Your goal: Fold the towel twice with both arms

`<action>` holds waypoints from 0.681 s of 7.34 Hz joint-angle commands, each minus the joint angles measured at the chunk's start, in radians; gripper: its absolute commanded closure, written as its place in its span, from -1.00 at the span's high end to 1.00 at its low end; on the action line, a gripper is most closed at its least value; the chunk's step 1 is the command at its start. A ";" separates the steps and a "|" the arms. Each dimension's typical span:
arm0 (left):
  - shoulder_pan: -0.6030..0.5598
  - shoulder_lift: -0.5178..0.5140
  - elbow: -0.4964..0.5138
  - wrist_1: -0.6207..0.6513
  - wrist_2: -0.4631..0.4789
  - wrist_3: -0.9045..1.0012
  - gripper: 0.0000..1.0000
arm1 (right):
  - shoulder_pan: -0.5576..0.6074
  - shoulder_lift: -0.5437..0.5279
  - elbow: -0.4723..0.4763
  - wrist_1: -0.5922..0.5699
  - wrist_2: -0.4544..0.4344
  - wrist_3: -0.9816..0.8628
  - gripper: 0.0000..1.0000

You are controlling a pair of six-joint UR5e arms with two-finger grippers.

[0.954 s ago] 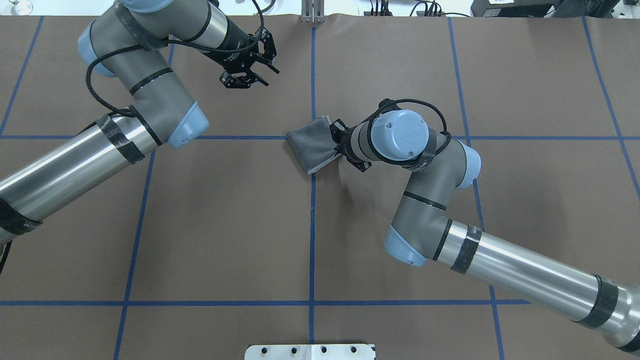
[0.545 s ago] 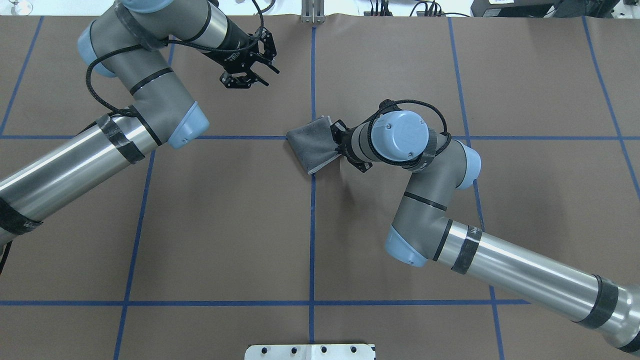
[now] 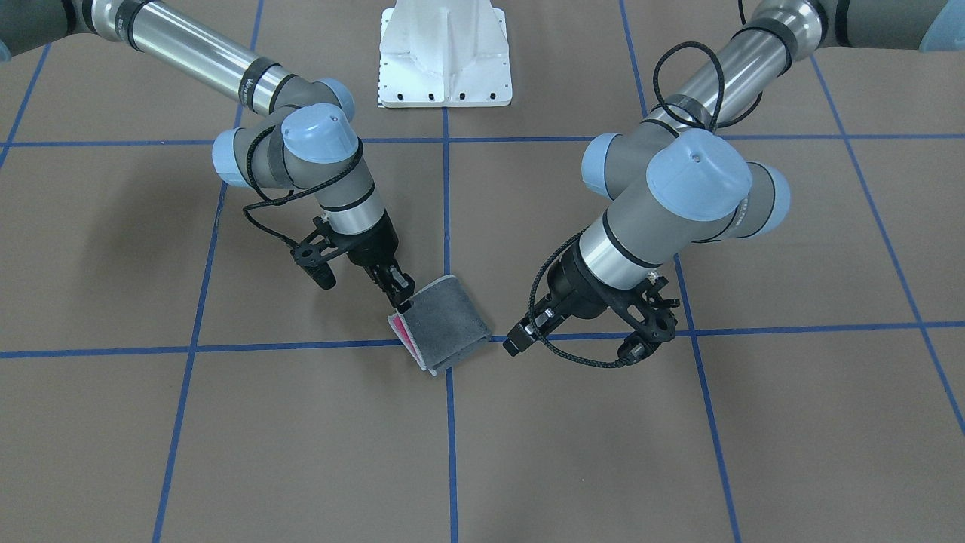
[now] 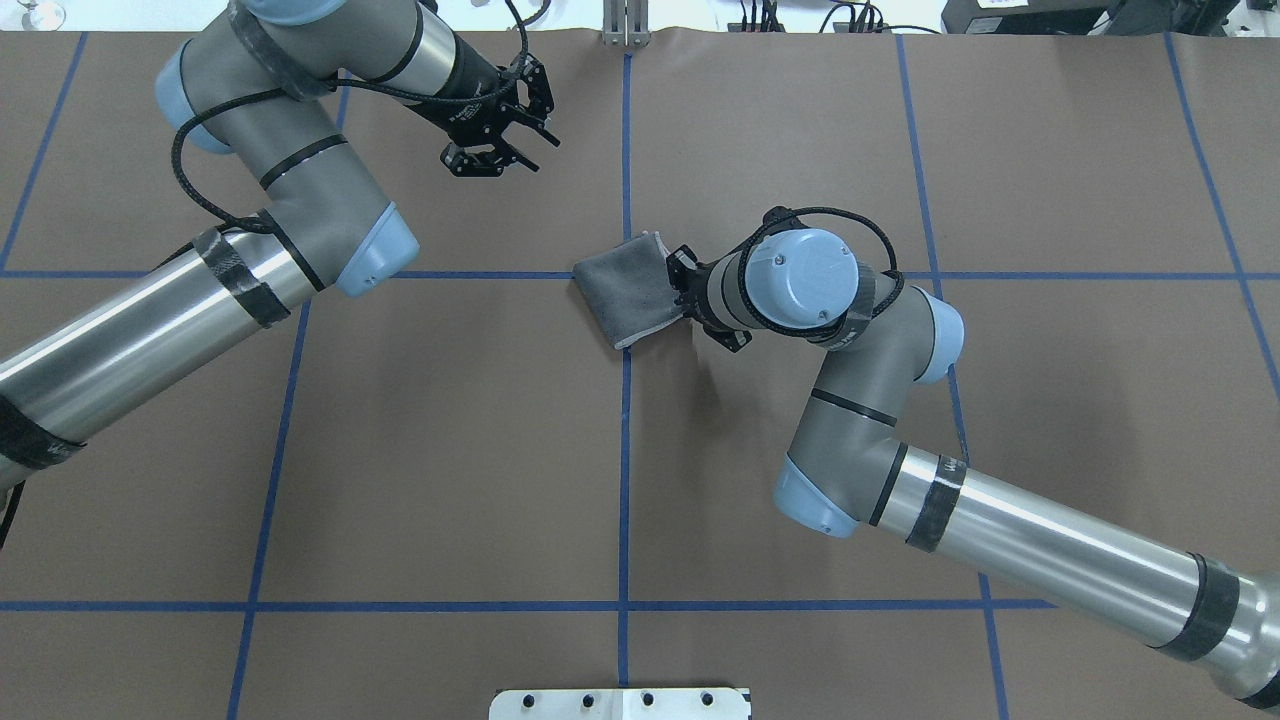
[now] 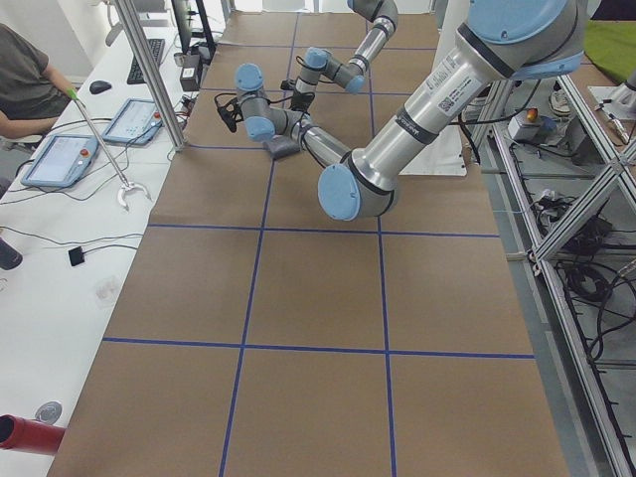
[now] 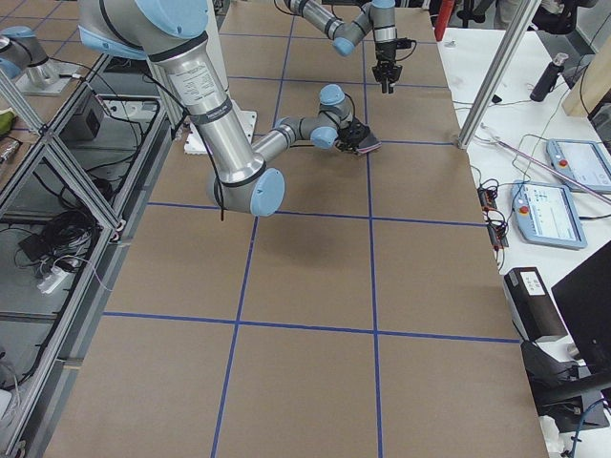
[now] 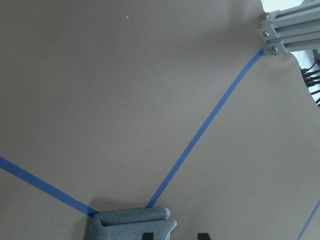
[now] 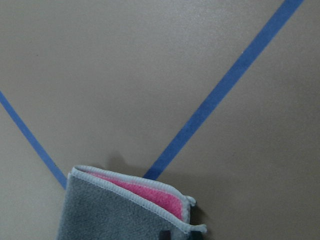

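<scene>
The towel (image 4: 625,288) lies folded at the table's middle, on the crossing of two blue tape lines, grey face out. Pink inner layers and the whitish border show at its open edge (image 8: 150,192). It also shows in the front view (image 3: 448,320). My right gripper (image 3: 399,296) is down at that open edge, slightly open at the towel's corner; in the overhead view its wrist (image 4: 700,290) hides the fingers. My left gripper (image 4: 515,150) is open and empty, well away at the far left of the towel, above bare table.
The table is brown paper with a blue tape grid (image 4: 450,450). The white pedestal base (image 3: 445,60) stands at the robot's edge. A metal post (image 4: 625,25) stands at the far edge. Operators' desks with tablets (image 6: 563,200) run beyond that edge.
The right wrist has shifted slightly right and lower. The towel's pinched, bunched edge has come down and the towel now lies flatter. The left arm has barely moved.
</scene>
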 commanded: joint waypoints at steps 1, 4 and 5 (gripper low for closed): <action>0.000 0.000 0.000 0.000 0.000 0.000 -0.18 | 0.000 0.002 0.000 0.000 -0.003 0.000 -0.46; 0.000 0.000 0.000 0.000 0.000 0.000 -0.18 | -0.005 -0.001 -0.002 0.000 -0.006 0.000 -0.69; 0.000 0.000 0.000 0.000 0.000 0.000 -0.18 | -0.005 0.000 -0.002 0.000 -0.004 0.000 -1.00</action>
